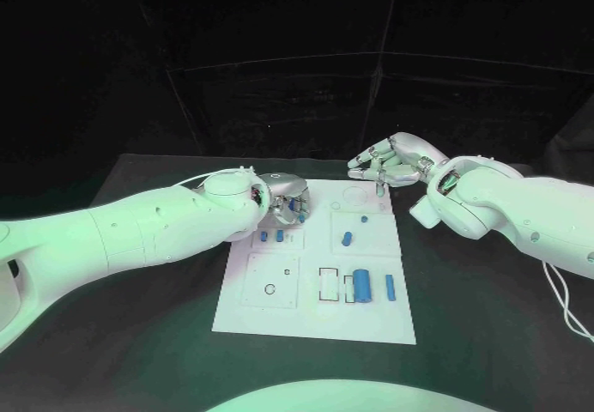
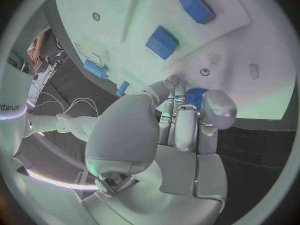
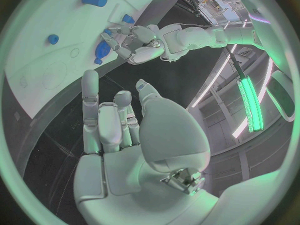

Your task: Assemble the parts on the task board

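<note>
Risk: slip or misseat | left hand [image 1: 286, 196] at the far left of the task board [image 1: 248, 313], fingers clamped on a blue part [image 2: 195, 96]; a tilted part could jam or drop | right hand [image 1: 392, 161] hovers by the far edge, fingers apart, holding nothing | other parts [image 1: 361, 284] lie on the near right of the board.

left arm: reaches in across the table, wrist bent down | left hand [image 1: 287, 196]: palm down, fingers [image 2: 185, 127] curled together around a small blue part [image 2: 196, 96] | right arm: stretched inward, raised | right hand [image 1: 391, 161]: held above the table, fingers [image 3: 91, 97] loosely apart and partly bent, holding nothing
</note>
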`<move>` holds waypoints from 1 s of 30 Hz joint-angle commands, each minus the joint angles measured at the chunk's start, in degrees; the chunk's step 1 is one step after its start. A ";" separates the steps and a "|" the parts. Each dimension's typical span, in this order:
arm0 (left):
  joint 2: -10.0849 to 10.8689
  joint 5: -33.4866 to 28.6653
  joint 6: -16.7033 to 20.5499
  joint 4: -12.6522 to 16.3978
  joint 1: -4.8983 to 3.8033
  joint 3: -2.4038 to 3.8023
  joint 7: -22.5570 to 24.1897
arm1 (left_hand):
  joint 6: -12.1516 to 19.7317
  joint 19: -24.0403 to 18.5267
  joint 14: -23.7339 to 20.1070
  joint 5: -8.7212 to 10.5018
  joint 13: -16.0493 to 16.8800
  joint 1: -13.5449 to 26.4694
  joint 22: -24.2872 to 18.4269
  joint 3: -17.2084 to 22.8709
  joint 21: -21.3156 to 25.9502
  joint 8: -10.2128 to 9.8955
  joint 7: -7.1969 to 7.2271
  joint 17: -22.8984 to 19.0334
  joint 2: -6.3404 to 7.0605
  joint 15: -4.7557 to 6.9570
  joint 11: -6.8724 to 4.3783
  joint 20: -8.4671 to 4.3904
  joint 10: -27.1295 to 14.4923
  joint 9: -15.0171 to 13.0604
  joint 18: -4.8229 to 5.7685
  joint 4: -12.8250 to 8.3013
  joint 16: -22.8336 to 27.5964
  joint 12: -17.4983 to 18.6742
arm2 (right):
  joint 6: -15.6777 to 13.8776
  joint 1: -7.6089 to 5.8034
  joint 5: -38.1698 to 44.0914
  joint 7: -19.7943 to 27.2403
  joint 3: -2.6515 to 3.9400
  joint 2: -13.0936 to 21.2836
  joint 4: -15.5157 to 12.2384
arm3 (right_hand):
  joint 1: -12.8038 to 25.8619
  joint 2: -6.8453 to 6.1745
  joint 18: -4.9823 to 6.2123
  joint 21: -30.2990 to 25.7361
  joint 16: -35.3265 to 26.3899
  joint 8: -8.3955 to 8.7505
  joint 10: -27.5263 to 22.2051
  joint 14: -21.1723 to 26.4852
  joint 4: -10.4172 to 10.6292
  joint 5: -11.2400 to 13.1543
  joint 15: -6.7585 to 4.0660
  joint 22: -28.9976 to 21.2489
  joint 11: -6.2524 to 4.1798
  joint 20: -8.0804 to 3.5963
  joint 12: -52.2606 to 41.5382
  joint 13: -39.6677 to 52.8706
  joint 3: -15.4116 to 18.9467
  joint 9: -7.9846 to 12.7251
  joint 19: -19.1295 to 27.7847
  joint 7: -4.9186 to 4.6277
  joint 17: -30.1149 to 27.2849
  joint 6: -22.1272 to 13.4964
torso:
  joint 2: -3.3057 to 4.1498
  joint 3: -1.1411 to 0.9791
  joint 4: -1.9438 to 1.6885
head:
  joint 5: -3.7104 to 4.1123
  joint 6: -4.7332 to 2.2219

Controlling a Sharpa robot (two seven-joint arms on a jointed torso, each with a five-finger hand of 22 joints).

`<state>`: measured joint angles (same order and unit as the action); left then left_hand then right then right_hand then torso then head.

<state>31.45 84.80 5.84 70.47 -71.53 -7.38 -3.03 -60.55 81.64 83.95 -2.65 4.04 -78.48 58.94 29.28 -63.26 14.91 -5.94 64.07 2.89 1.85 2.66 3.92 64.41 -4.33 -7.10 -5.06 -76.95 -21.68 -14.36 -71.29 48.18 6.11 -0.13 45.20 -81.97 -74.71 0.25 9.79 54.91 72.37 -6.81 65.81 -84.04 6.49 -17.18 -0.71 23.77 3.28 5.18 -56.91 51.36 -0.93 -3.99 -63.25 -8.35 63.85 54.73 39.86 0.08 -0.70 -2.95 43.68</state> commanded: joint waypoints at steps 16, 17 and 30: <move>6.71 -3.32 5.51 6.49 -0.10 2.86 0.38 | -1.32 0.22 1.26 -0.16 0.02 2.10 0.81 0.27 -0.93 -0.84 -0.87 -0.46 1.14 0.05 0.18 -0.14 0.64 0.00 0.87 -0.03 -0.30 1.08 | 0.25 -0.10 0.03 0.46 0.03 0.25 0.24 | -0.04 0.52 0.80 -0.31 -0.38 -0.33 -0.23 -0.43 0.31 -0.35 -0.35 -0.10 0.12 -0.11 0.28 -0.10 -0.03 0.05 0.45 -0.15 -0.11 -0.37 | -0.02 0.02 -0.15 | -0.19 -0.44; 7.09 -3.38 5.33 6.74 -0.10 2.95 0.25 | -1.33 0.22 1.26 -0.16 0.02 2.15 0.81 0.26 -0.94 -0.86 -0.87 -0.47 1.19 0.05 0.18 -0.13 0.65 0.00 0.87 -0.04 -0.30 1.10 | 0.26 -0.10 0.03 0.46 0.03 0.25 0.26 | -0.04 0.52 0.80 -0.31 -0.38 -0.33 -0.23 -0.43 0.31 -0.35 -0.35 -0.10 0.12 -0.11 0.28 -0.10 -0.03 0.05 0.45 -0.15 -0.11 -0.37 | -0.05 0.03 -0.17 | -0.14 -0.44; 10.56 -4.94 -0.75 7.71 -0.09 3.29 -0.32 | -1.41 0.12 1.21 -0.15 0.05 3.34 0.72 -0.36 -0.80 -1.33 -0.75 -0.84 2.12 0.02 0.19 -0.08 0.82 0.03 0.83 0.13 -0.17 1.72 | 0.39 -0.09 0.03 0.47 0.03 0.07 0.48 | -0.04 0.52 0.80 -0.31 -0.38 -0.33 -0.23 -0.43 0.31 -0.35 -0.35 -0.10 0.12 -0.11 0.28 -0.10 -0.03 0.05 0.45 -0.15 -0.11 -0.37 | 0.04 0.00 0.01 | -0.59 -0.32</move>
<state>41.97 80.95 7.94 78.28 -71.56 -4.15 -3.21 -61.73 81.64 83.95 -2.65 4.08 -75.47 59.74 29.27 -63.91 13.76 -6.95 63.28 5.02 1.84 2.66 3.92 64.82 -4.28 -7.11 -5.06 -77.16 -20.18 -14.33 -71.29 48.18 6.10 -0.14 45.33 -81.48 -74.71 0.25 9.79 54.91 72.37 -6.81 65.81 -84.04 6.48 -17.18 -0.72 23.73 3.28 5.18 -56.91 51.32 -0.93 -4.00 -63.25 -8.35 63.79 54.73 39.83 0.08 -0.73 -3.47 43.36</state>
